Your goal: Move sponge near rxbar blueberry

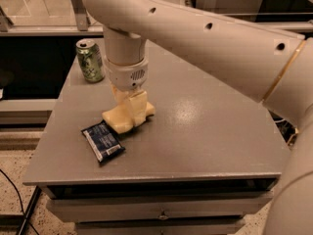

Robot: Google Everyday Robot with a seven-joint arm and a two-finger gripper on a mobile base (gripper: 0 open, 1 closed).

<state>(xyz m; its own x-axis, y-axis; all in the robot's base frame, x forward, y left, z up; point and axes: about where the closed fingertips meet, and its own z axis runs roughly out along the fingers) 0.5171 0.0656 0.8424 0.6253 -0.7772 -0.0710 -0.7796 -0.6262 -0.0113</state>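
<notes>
Most of the job looks done, honestly. The pincer point(131, 102) is letting go of the sponge point(116, 120) from above, and the sponge is just beside the rxbar blueberry point(102, 141), off its far-right corner, maybe touching it. Can't tell if it's actually down on the worktop point(205, 126) yet. What's left: finish letting go and lift away. The green can point(90, 60) stands well behind the bar.

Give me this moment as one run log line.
gripper: low over table, opening on sponge | sponge: close beside rxbar blueberry | release: under way
</notes>
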